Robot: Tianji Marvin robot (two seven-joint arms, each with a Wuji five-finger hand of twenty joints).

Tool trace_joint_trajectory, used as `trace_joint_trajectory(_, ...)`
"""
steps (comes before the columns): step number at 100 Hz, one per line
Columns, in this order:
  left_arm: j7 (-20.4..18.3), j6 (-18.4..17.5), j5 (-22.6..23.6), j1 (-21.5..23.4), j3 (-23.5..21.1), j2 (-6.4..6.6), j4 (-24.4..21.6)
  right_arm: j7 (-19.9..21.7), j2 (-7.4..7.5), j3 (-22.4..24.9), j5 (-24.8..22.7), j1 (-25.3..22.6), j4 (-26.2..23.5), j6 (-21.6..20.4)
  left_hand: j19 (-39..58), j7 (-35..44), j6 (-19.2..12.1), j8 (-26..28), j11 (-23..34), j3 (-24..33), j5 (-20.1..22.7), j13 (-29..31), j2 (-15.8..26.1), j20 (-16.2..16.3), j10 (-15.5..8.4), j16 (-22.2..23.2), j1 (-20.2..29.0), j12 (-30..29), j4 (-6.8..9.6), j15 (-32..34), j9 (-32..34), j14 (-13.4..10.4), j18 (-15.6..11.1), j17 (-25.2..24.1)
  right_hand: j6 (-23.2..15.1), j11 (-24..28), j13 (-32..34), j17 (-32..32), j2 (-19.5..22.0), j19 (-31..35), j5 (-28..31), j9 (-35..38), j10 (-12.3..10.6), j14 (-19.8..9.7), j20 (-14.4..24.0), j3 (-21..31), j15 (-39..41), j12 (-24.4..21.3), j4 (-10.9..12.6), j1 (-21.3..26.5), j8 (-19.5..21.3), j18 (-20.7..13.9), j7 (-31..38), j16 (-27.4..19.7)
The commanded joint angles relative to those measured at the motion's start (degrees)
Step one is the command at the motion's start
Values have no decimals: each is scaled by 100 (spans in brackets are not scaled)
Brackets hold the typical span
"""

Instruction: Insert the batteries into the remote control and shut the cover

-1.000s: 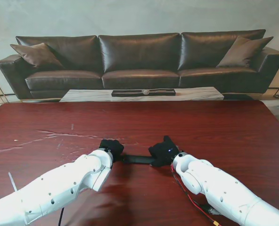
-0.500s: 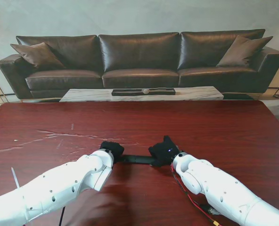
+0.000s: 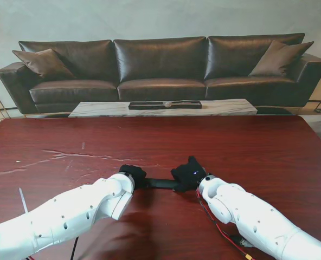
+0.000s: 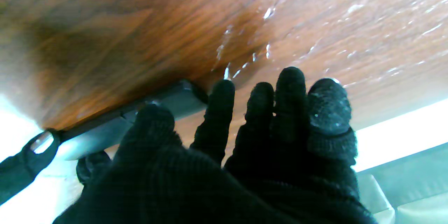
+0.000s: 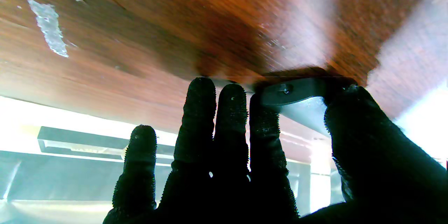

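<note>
We see a dark remote control [image 3: 161, 183] lying flat and crosswise on the red-brown table [image 3: 247, 146], near the edge closest to us, with one gloved hand at each end. Our left hand [image 3: 132, 174] covers the left end; in its wrist view the thumb [image 4: 154, 122] rests on the remote [image 4: 140, 115] while the other fingers [image 4: 290, 87] stretch out over bare wood, so we cannot tell whether it truly grips. Our right hand [image 3: 188, 172] meets the right end; its wrist view shows the thumb [image 5: 350, 112] and a finger [image 5: 262, 119] on opposite sides of the remote's end [image 5: 297, 94]. A dark leather sofa [image 3: 160, 67] stands beyond the table.
</note>
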Motion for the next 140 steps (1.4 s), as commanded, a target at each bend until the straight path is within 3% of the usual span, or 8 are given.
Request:
trace_joint_trajectory(1,14,-5,-48,-5,-13,-31,3,79,31,-56,-37,-111,109,8,193,162,-17,-50,101,-92,85,82,248,22,117,32,195,24,169,149,180,53,4,42,-954,-303,-123,-124,640,-11,325,-44,59,-34,37,470,-7,-167,678,900,167,106,523,-34)
trace_joint_trajectory(83,76,-154,-564,-300,359,-258,221,78,32,-47,-44,-116,98,13,206,193,-58,-149,65,-93,42,85,229,-50,75,-70,254,-22,172,26,152,70,0,58,-962,-304,-129,-122,647,-9,327,-44,59,-41,37,465,-10,-168,678,896,169,106,518,-36)
trace_joint_trajectory(140,127,-232,-685,-328,374,-332,271,79,27,-52,-30,-111,105,10,183,163,-67,-180,20,-87,0,70,224,-110,75,-112,337,-53,175,-22,100,70,4,44,-956,-302,-123,-124,650,-8,321,-43,56,-41,38,460,-7,-166,679,895,170,112,515,-35)
